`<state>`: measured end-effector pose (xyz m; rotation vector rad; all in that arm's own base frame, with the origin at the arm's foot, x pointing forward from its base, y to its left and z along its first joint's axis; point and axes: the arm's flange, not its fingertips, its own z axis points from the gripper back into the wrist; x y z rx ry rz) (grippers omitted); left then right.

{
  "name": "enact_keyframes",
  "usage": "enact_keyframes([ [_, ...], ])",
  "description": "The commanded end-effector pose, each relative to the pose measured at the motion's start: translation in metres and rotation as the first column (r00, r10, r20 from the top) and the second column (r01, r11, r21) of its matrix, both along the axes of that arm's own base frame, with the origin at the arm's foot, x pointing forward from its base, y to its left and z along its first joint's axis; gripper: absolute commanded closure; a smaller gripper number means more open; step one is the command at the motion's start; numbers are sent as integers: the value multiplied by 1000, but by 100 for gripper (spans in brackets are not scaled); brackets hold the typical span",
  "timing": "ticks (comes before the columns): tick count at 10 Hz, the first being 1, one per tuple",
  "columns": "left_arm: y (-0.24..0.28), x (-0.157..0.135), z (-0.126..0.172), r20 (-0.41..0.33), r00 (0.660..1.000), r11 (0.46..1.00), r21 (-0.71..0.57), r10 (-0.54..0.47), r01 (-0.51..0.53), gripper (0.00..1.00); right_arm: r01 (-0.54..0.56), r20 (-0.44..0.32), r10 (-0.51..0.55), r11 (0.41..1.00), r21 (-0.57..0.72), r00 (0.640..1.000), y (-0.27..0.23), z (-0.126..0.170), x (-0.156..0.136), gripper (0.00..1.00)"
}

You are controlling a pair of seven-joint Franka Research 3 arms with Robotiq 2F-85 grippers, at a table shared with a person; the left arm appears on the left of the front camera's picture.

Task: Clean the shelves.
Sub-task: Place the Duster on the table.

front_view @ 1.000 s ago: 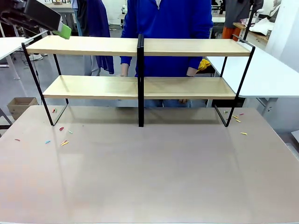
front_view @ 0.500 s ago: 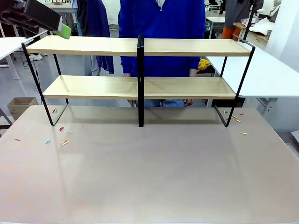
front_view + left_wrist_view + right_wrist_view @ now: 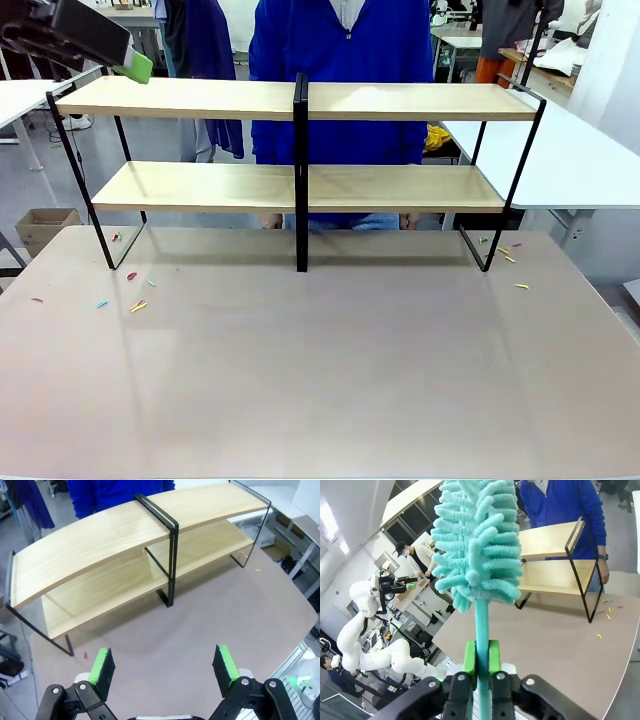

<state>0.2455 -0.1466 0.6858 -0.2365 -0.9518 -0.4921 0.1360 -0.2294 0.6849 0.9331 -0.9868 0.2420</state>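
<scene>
While the right gripper (image 3: 481, 665) stays clamped on the soft, light duster (image 3: 479, 545) by its thin stem, the stiff shelves (image 3: 300, 100) look bare.

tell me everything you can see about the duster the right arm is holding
The duster is teal, with a fluffy head of thick chenille-like loops on a slim, straight stick of the same colour, plastic by the look of it. It stands upright, head up, in the right claw, whose green pads are shut on the stick just below the head. It is held in the air, apart from the shelves and touching nothing but the pads.
</scene>
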Motion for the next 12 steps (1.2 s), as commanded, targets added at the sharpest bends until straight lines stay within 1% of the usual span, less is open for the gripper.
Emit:
enact_keyframes([
  [1, 0, 0, 0, 0, 1000, 1000, 0, 0, 0, 0, 0, 0, 0, 1000, 0, 1000, 0, 0, 0, 88],
  [2, -15, -7, 18, -112, 954, 961, -40, -277, 274, 0, -109, 35, 119, 972, -207, 992, 40, 0, 2, 88],
  [3, -2, 4, 6, -264, 897, 934, -140, -354, 327, 0, -216, -33, 218, 913, -347, 975, 82, -28, 19, 88],
  [4, 28, 18, -24, -402, 835, 919, -279, -376, 279, 0, -323, -111, 304, 856, -404, 946, 110, -64, 33, 88],
  [5, 66, 31, -67, -526, 760, 894, -417, -382, 161, 0, -396, -174, 356, 807, -438, 918, 135, -99, 45, 88],
  [6, 105, 40, -118, -618, 708, 875, -485, -341, -2, 0, -437, -227, 374, 765, -473, 899, 156, -129, 55, 88],
  [7, 141, 41, -170, -612, 633, 759, -649, -474, -59, 0, -490, -263, 414, 705, -513, 871, 182, -158, 61, 88],
  [8, 161, 38, -211, -588, 607, 669, -733, -534, -122, 0, -562, -299, 480, 640, -523, 825, 206, -180, 64, 88],
  [9, 175, 34, -251, -506, 601, 542, -829, -618, -141, 0, -593, -323, 507, 575, -564, 799, 225, -204, 68, 88],
  [10, 185, 31, -285, -473, 615, 462, -866, -630, -192, 0, -574, -322, 493, 537, -619, 808, 237, -227, 74, 88],
  [11, 191, 29, -309, -469, 633, 407, -877, -616, -254, 0, -516, -290, 460, 503, -694, 839, 240, -243, 83, 88],
  [12, 194, 33, -329, -551, 620, 416, -833, -558, -366, 0, -485, -253, 463, 495, -721, 849, 239, -252, 95, 88],
])
